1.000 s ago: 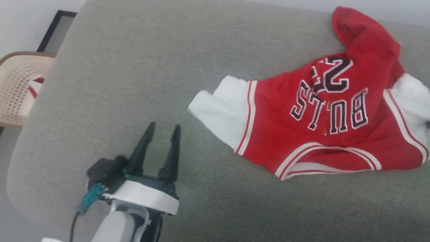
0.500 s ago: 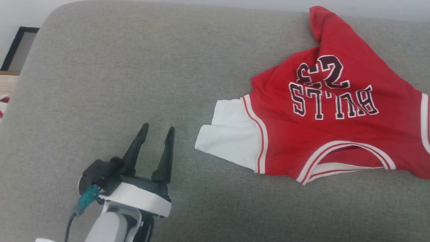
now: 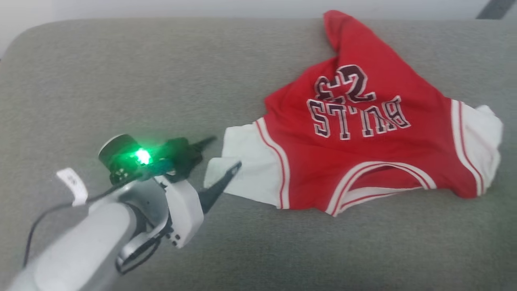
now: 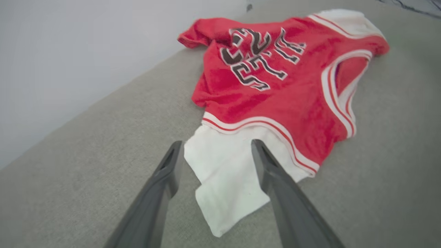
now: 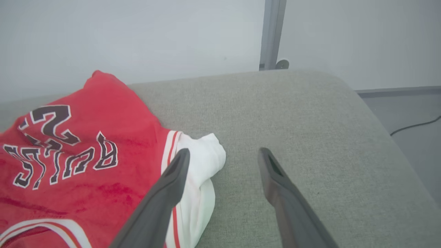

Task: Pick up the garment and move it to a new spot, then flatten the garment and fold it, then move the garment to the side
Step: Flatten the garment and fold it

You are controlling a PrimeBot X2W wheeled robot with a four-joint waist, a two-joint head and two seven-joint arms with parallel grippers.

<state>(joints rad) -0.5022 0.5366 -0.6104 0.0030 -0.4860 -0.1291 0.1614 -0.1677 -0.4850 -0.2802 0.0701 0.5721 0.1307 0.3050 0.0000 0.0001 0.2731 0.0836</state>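
The garment (image 3: 355,161), rumpled thin jersey, lies on woven cushion (image 3: 161,72); left pincer (image 3: 226,151) and right pincer (image 5: 224,150) gape.

A grey upholstered cushion (image 3: 121,72) carries the red-and-white garment (image 3: 323,161), lying rumpled, lettering upward.

You see soft, even, fairly bright indoor light, with only faint shadows under the garment (image 3: 363,161) on the grey cushion (image 3: 121,81). Your head view is slightly smeared with blur throughout, and a green indicator light (image 3: 141,155) flares into glare. Your wrist views stretch toward the edges, and the left gripper (image 4: 216,143), close to the lens, looks soft, as does the garment's lettering.
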